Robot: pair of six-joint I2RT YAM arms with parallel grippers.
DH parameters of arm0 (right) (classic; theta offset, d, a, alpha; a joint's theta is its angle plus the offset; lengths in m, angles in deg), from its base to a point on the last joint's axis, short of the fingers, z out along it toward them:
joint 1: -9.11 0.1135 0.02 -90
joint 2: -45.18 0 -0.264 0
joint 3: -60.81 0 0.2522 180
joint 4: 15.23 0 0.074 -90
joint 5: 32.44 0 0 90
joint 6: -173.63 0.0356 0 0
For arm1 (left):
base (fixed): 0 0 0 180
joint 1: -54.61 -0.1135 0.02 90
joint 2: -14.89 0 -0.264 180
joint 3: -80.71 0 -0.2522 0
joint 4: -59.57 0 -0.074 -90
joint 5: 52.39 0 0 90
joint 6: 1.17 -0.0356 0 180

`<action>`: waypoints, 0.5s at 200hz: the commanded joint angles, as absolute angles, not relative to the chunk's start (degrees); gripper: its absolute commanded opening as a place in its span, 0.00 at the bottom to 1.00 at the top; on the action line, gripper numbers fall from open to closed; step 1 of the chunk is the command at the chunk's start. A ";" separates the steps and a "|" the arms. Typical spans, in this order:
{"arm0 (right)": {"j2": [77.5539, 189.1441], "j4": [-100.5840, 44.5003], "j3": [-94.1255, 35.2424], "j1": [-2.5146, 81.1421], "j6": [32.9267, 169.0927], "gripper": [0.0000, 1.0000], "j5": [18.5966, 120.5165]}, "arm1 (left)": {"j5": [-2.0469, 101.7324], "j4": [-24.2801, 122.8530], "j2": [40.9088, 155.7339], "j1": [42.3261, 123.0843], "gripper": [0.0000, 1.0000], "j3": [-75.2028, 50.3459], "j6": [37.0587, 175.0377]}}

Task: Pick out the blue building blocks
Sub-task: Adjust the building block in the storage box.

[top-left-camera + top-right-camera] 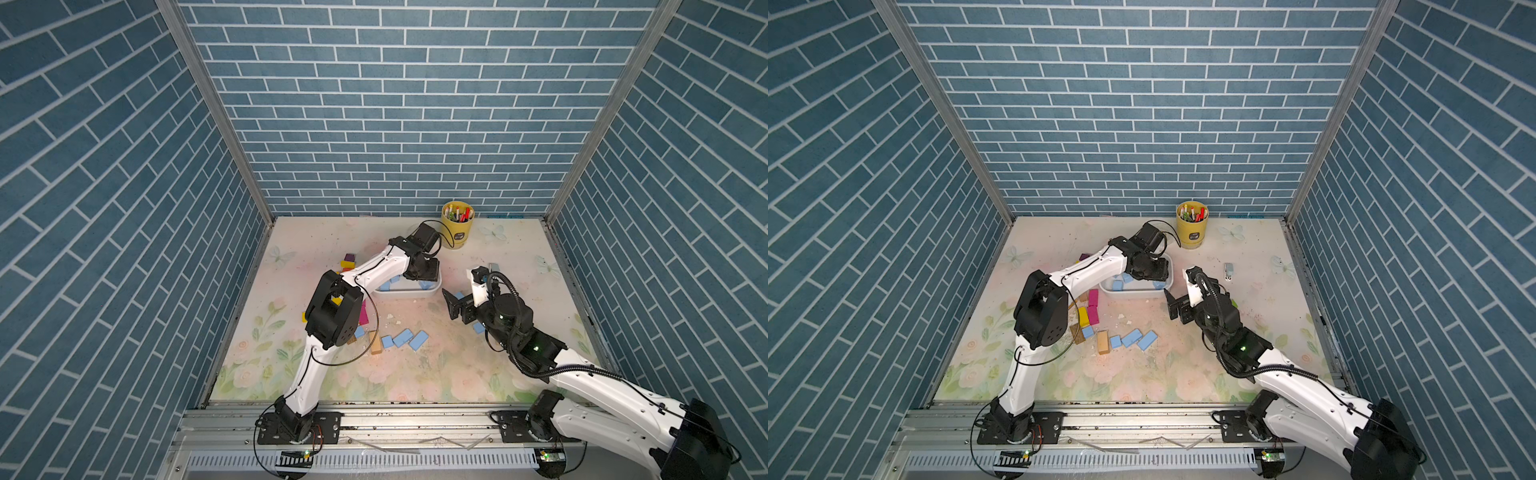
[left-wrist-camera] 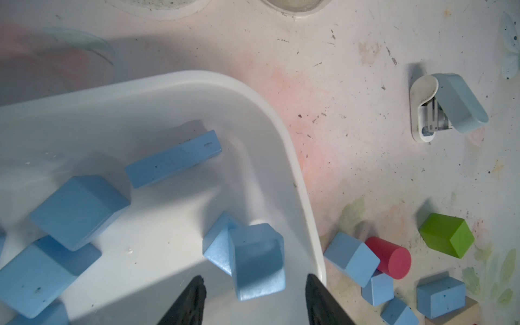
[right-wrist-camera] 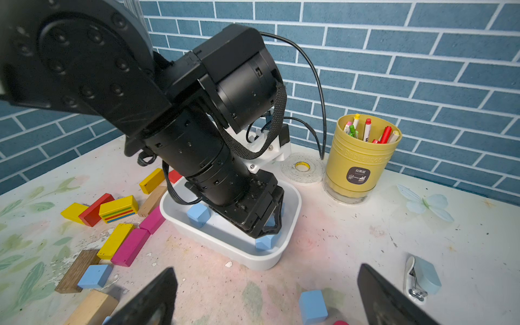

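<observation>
Several blue building blocks (image 2: pixel 78 211) lie in a white tray (image 2: pixel 298 174). My left gripper (image 2: pixel 254 277) hangs just over the tray's end in both top views (image 1: pixel 422 274) (image 1: pixel 1152 272). Its jaws are open, and a blue block (image 2: pixel 257 261) lies loose in the tray between them, touched by neither finger. More blue blocks lie on the table in front (image 1: pixel 402 337) (image 1: pixel 1131 337) and beside the tray (image 2: pixel 351 257). My right gripper (image 3: pixel 267 298) (image 1: pixel 457 307) is open wide, well above the table, with a blue cube (image 3: pixel 312 306) between its fingers, untouched.
Yellow, red, magenta and wooden blocks (image 3: pixel 121 209) lie left of the tray (image 3: pixel 225 244). A red cylinder (image 2: pixel 391 257) and a green block (image 2: pixel 447 235) sit among the blue ones. At the back stand a yellow pen cup (image 1: pixel 457 226) and a tape roll (image 3: pixel 302 168). A stapler (image 3: pixel 422 277) lies to the right.
</observation>
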State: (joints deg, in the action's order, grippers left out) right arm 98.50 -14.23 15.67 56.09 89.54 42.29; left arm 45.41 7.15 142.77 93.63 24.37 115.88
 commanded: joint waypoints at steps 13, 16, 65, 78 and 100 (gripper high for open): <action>97.73 -12.83 15.94 56.05 88.11 0.99 41.56 | 45.52 4.73 145.95 93.72 0.54 27.25 115.10; 97.68 -12.82 15.94 56.05 88.11 0.99 41.56 | 45.52 4.60 146.06 93.73 0.53 27.43 115.11; 97.68 -12.92 15.86 56.09 88.11 0.99 41.63 | 45.41 3.38 147.60 93.72 0.44 29.21 115.08; 97.72 -12.93 15.85 56.04 88.15 0.99 41.65 | 45.15 3.47 147.52 93.72 0.37 29.14 115.05; 97.65 -13.05 15.86 56.06 88.11 0.99 41.65 | 44.59 4.07 146.76 93.72 0.27 28.13 115.20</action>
